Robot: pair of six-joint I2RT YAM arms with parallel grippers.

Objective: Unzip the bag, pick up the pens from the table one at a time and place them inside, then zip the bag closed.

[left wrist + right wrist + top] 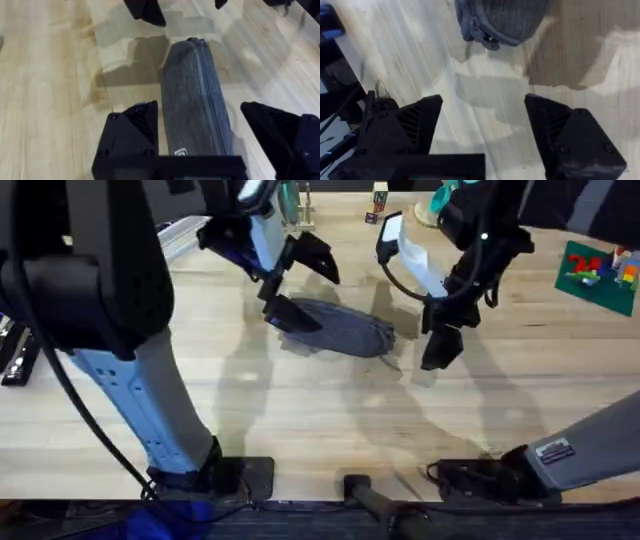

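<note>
Left gripper (pixel 300 280) hanging over the bag's (pixel 340 328) left end, fingers spread wide either side of the fabric, touching nothing. Probably set up to pin that end while the zip gets pulled. Bag lying flat mid-table (pixel 300 420), zipper (pixel 206 85) along the top looking fully closed, so no seeing inside; can't tell what's in there. No pens spotted on the wood around it. Right gripper (pixel 440 345) hovering just off the bag's right end, also wide and empty, lined up near the zipper pull (pixel 482 37), likely to grab it.
</note>
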